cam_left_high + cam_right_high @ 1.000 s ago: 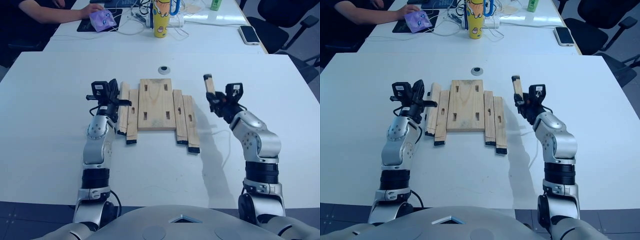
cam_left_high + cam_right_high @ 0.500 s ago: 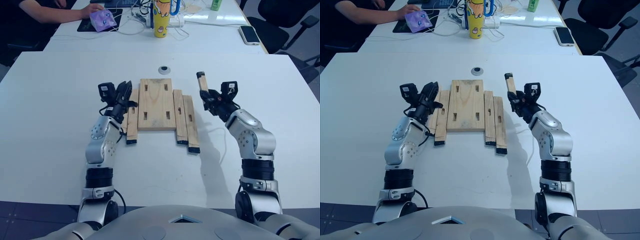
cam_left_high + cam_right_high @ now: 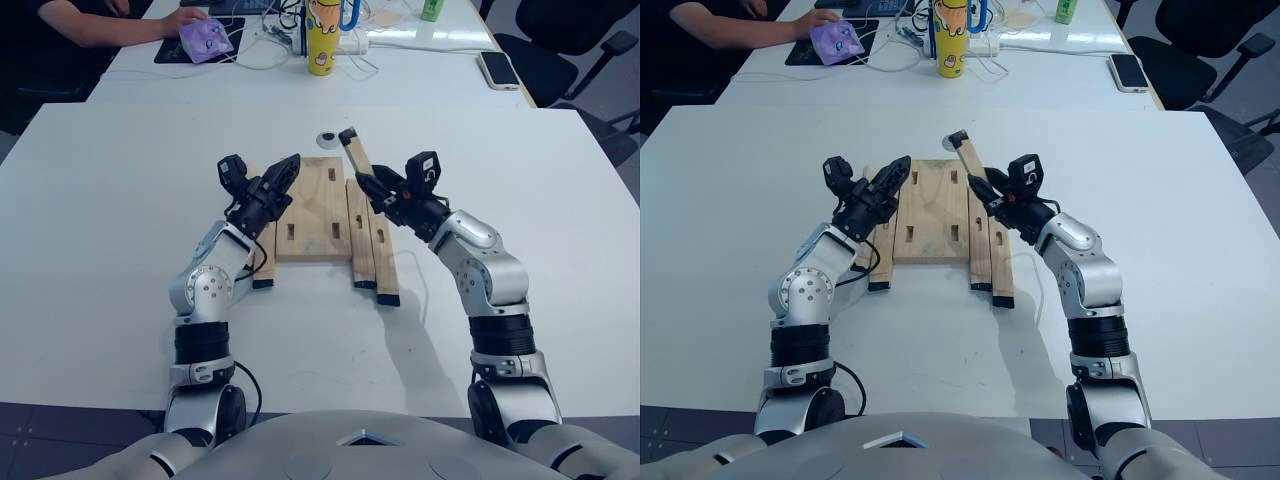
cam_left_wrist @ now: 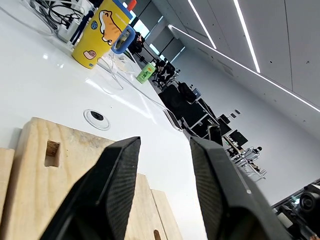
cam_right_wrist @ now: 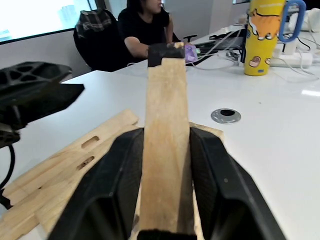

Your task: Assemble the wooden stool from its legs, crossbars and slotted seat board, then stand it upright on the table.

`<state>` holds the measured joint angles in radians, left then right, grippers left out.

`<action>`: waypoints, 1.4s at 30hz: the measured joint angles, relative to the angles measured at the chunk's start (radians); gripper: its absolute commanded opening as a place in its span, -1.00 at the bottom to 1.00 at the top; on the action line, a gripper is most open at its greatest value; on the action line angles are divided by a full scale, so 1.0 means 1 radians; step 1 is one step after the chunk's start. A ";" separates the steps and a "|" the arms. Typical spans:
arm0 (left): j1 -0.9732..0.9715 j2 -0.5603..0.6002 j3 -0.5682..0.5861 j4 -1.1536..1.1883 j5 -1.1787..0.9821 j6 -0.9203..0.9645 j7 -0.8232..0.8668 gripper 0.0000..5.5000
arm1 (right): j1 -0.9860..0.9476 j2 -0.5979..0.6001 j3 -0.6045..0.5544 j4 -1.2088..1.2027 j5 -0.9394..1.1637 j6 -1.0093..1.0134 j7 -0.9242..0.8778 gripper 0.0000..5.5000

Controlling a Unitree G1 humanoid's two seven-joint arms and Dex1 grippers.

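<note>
Flat at the middle of the white bench (image 3: 120, 200): a pale seat board (image 3: 311, 207), squarish, cut with four small rectangular slots. Just beside it on each side, a pair of long strips of the same light wood, dark-capped at the near ends: left pair (image 3: 262, 255) partly hidden behind the arm, right pair (image 3: 370, 245) with slots showing. Right gripper (image 3: 375, 190) pinched onto a further wooden piece (image 5: 165, 145), held tilted up off the bench, dark-capped end (image 3: 347, 134) highest, over the far right corner of the seat board. Left gripper (image 3: 285, 175) spread apart, holding nothing, above the board's left edge. Beyond the board, a round grommet (image 3: 327, 139) in the bench top; farther off, a yellow cup (image 3: 320, 35).
</note>
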<state>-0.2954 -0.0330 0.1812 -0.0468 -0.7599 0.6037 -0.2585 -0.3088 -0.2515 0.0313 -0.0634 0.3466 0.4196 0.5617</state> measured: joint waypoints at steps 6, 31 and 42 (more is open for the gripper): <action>-0.049 -0.007 0.015 -0.002 -0.086 0.094 0.017 -0.34 | 0.046 -0.002 0.058 -0.014 -0.023 -0.081 0.043 -0.52; -0.055 -0.010 0.014 -0.043 -0.187 0.181 0.033 -0.70 | 0.063 0.011 0.095 -0.034 -0.017 -0.157 0.119 -0.52; -0.050 -0.011 -0.010 -0.050 -0.128 0.138 0.042 -0.84 | 0.061 0.026 0.085 -0.024 0.012 -0.107 0.101 -0.30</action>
<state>-0.3457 -0.0435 0.1711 -0.0967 -0.8882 0.7414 -0.2163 -0.2481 -0.2256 0.1160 -0.0871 0.3588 0.3131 0.6623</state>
